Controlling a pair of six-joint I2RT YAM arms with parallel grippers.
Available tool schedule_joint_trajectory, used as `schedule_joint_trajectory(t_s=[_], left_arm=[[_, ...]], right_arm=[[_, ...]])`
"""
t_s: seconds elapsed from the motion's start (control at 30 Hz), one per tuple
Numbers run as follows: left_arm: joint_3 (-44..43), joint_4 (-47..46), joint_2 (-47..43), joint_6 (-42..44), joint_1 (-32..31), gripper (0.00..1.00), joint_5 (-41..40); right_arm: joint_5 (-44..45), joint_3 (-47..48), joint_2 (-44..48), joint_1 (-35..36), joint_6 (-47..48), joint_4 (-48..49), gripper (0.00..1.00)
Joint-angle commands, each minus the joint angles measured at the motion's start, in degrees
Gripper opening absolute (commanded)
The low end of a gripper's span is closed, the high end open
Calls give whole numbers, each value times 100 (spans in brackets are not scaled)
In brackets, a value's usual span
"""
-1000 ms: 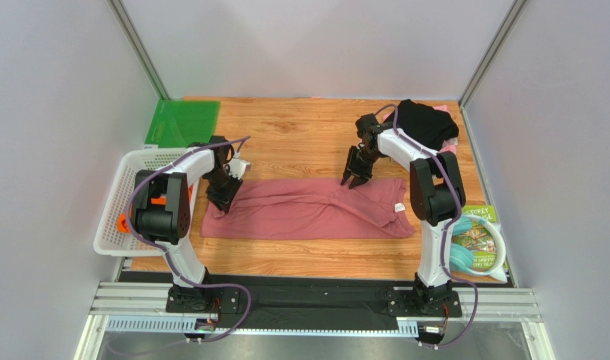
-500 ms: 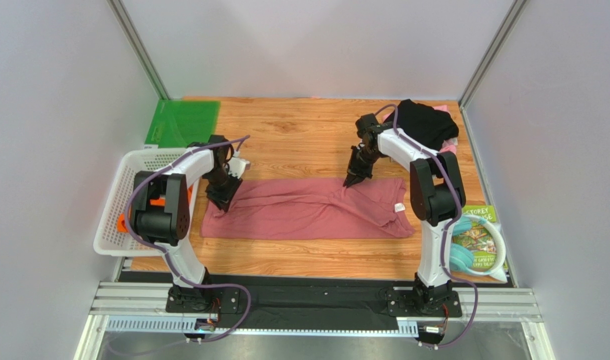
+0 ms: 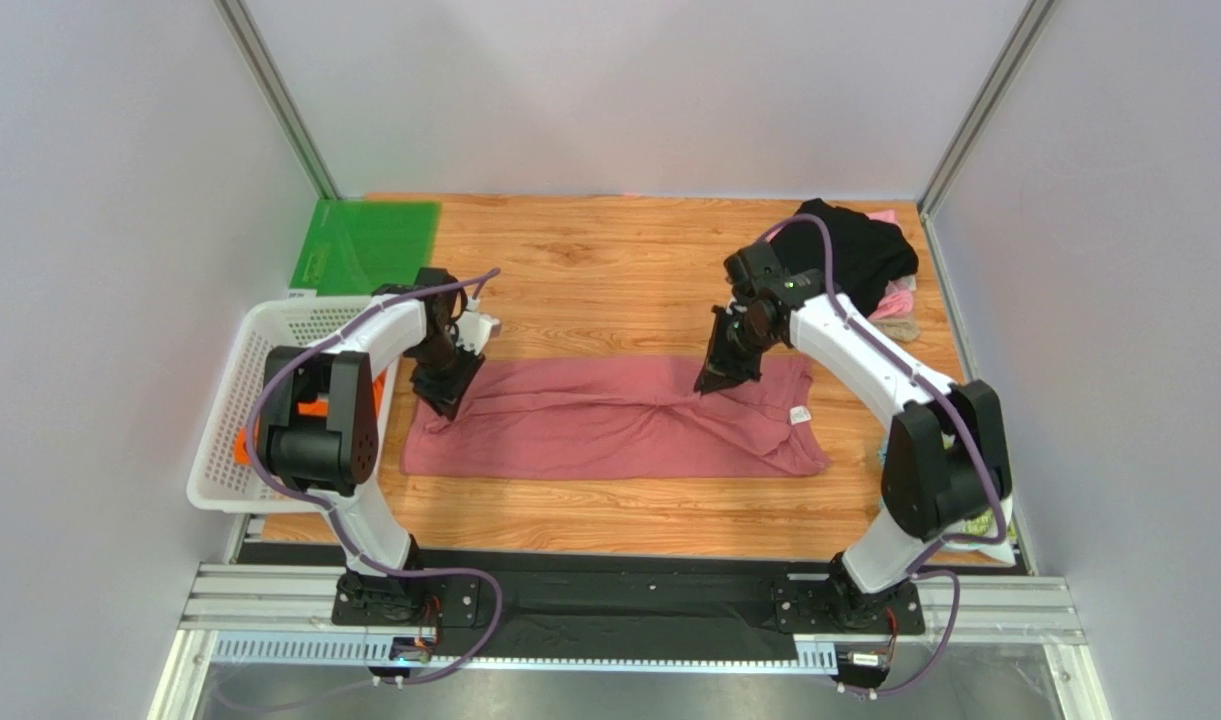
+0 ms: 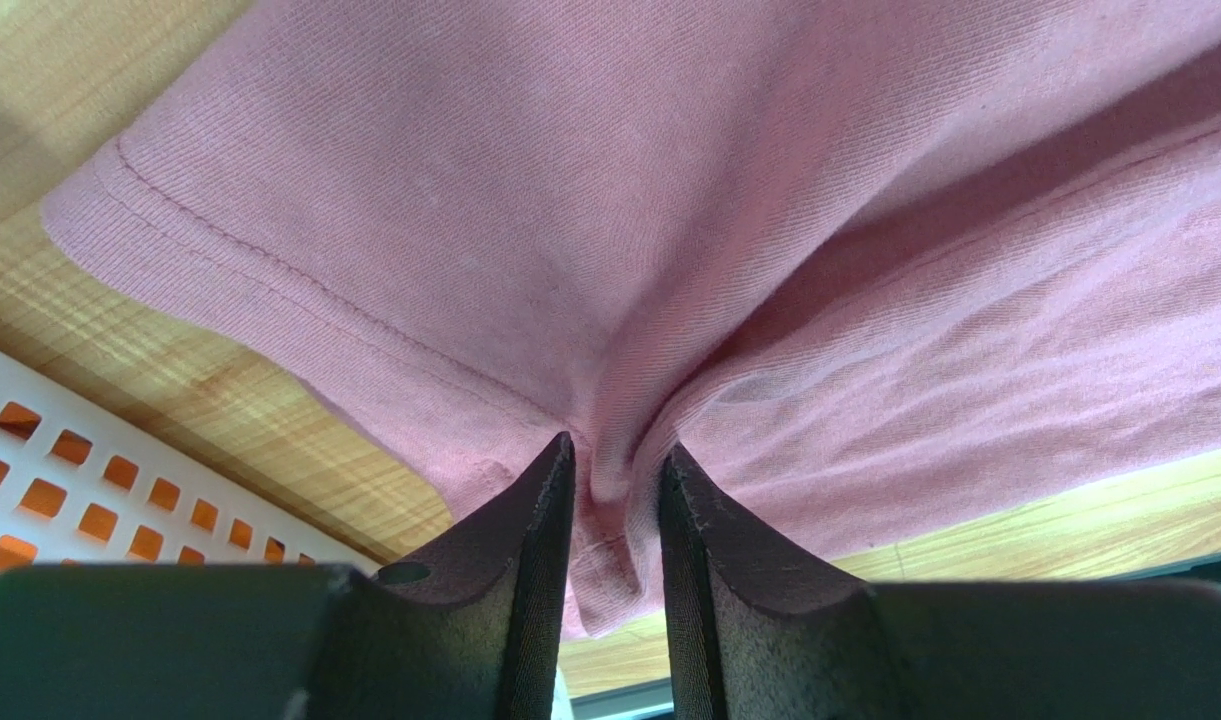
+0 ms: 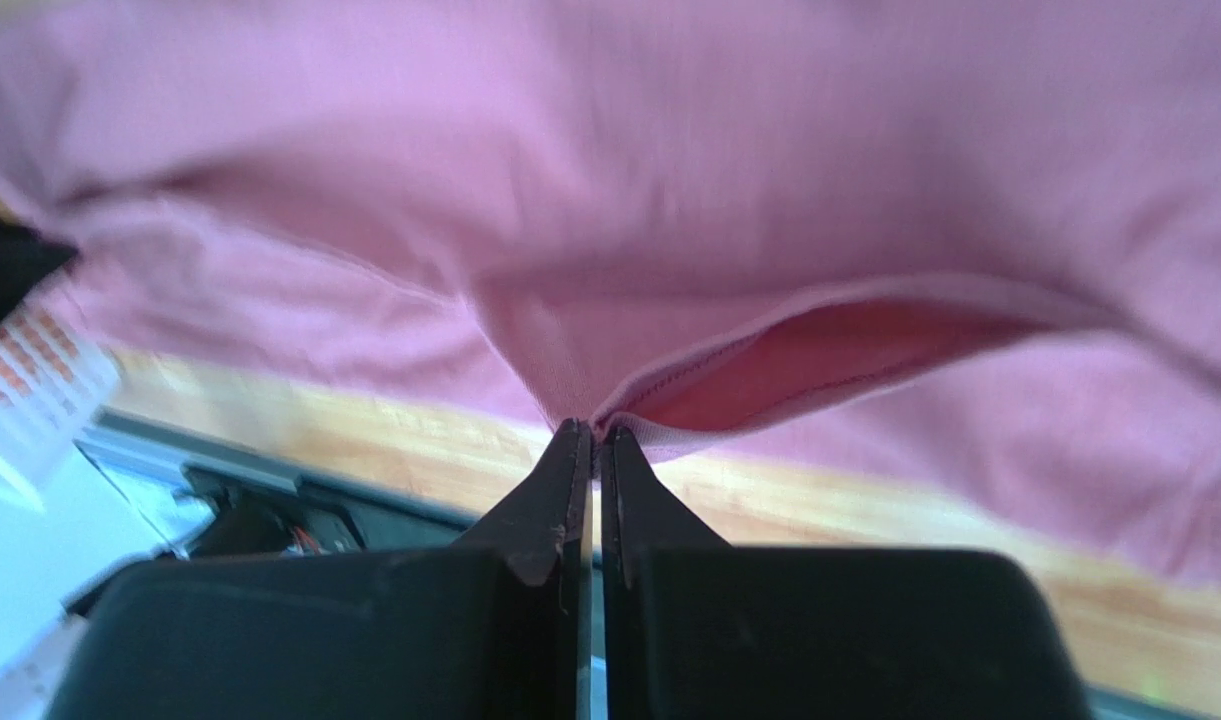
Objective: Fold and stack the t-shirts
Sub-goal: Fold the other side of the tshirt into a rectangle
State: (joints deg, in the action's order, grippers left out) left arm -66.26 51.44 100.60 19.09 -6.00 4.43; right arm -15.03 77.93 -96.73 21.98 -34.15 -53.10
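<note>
I am gripping the rose shirt, lying spread across the middle of the bench, my left tool clamping its left end and my right tool pinching a loose hem right of centre.

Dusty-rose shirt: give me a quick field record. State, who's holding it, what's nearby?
shirt: dusty-rose shirt, lying lengthwise on the wooden table, bunched in the middle
left fingers: pinching its left end, beside the white basket
right fingers: shut on a loose hem, right of centre
nearby: black shirt heaped in far right corner
fold: not yet done
</note>
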Motion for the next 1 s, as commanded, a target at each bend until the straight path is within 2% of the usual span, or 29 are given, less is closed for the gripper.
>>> schedule_joint_trajectory(t_s=[0.0,0.07,0.1,0.13,0.23,0.3,0.5,0.57,0.67,0.83,0.97], left_arm=[[-106,-3,-260,139,-6,34,41],[-142,6,-286,139,-6,34,50],[-150,15,-295,147,-6,34,50],[-177,41,-304,147,-6,34,50],[-212,50,-330,147,-6,34,58],[-221,68,-339,156,-6,34,58],[-203,94,-400,191,-6,34,-56],[-221,121,-444,218,-6,34,-99],[-335,191,-479,244,-6,34,-144],[-1046,682,-506,148,-50,34,277],[-1565,920,-489,95,-278,36,533]], right_arm=[[-61,-1050,584,289,-346,54,1],[-184,-1463,769,438,-487,264,11],[-333,-1804,787,509,-592,335,19],[-378,-1938,770,614,-619,423,34],[-396,-2142,630,711,-514,380,43],[-239,-2011,603,694,-417,240,45],[52,-299,471,308,57,-639,46],[70,308,348,-52,207,-859,46],[254,661,199,-570,277,-851,45],[290,417,-346,-1046,313,-466,40],[246,47,-628,-1073,225,-113,38]])
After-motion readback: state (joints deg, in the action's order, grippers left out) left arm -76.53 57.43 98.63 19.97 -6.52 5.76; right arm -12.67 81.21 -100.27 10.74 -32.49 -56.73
